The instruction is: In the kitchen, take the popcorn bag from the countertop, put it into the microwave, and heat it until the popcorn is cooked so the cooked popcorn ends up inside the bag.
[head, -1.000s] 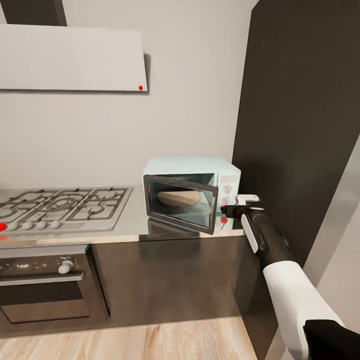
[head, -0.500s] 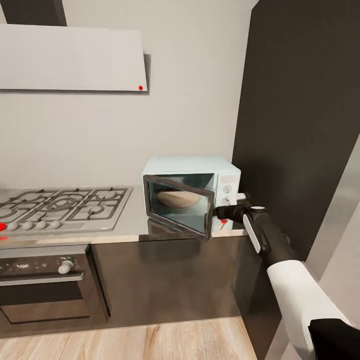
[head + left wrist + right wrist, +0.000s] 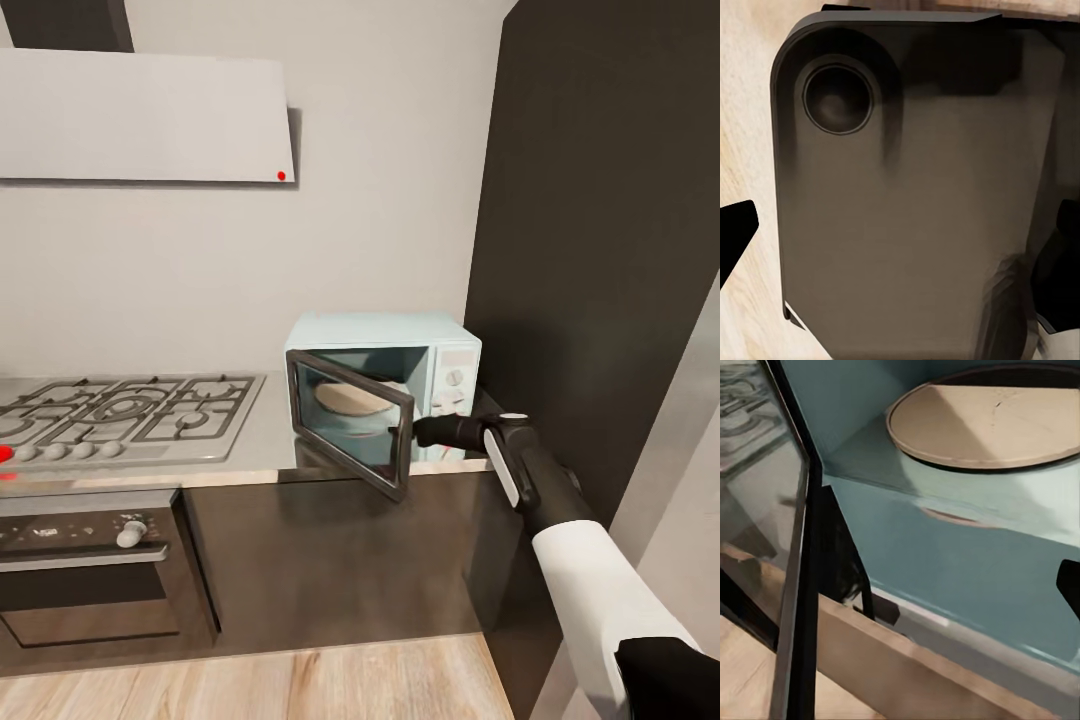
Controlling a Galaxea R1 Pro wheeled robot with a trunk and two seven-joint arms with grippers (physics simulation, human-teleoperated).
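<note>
- Head view: microwave (image 3: pixel 440 345) on the countertop (image 3: pixel 265 445), door (image 3: pixel 350 420) swung partly open; right gripper (image 3: pixel 425 432) at the door's free edge, grip state unclear. Gas hob (image 3: pixel 120 410) alongside.
- Left wrist view: dark panel (image 3: pixel 907 210) close up.
- Right wrist view: tan turntable (image 3: pixel 990 424) inside the mint cavity, glass door (image 3: pixel 765 547) beside it.

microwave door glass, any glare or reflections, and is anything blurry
Head view: the microwave door glass is see-through, the turntable visible behind it, and the countertop is glossy. Right wrist view: the hob grates show faintly through the glass. Left wrist view: soft, dim, close-up.
</note>
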